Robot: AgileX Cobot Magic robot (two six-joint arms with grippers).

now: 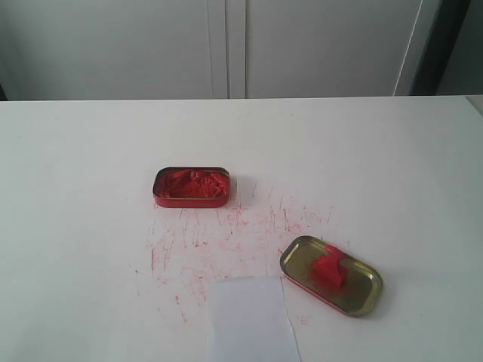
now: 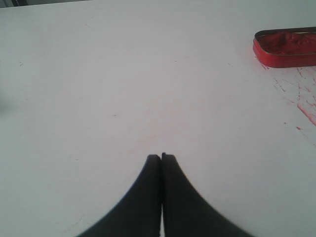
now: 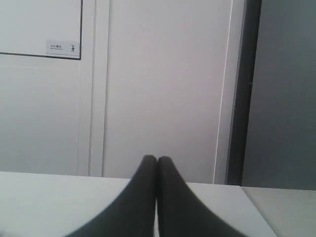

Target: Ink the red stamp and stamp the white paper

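"What's behind the white table?"
"Pale grey panelled doors across the top of the frame, with a dark vertical strip at upper right."
"And the light?"
"Soft and even. One panel carries a small label."

White paper partly off-frame.

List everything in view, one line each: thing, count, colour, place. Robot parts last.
red stamp: one, bright red, sitting in the tin lid
tin lid: one, gold, on the table right of the paper
ink tin: one, red, open, near the table's middle
white paper: one, white, at the near edge, cut off by the frame
ink smears: many, red, between tin and paper
table: one, white
cabinet doors: pale grey, behind the table
left gripper: one, black, fingers shut, over bare table
right gripper: one, black, fingers shut, facing the cabinet doors
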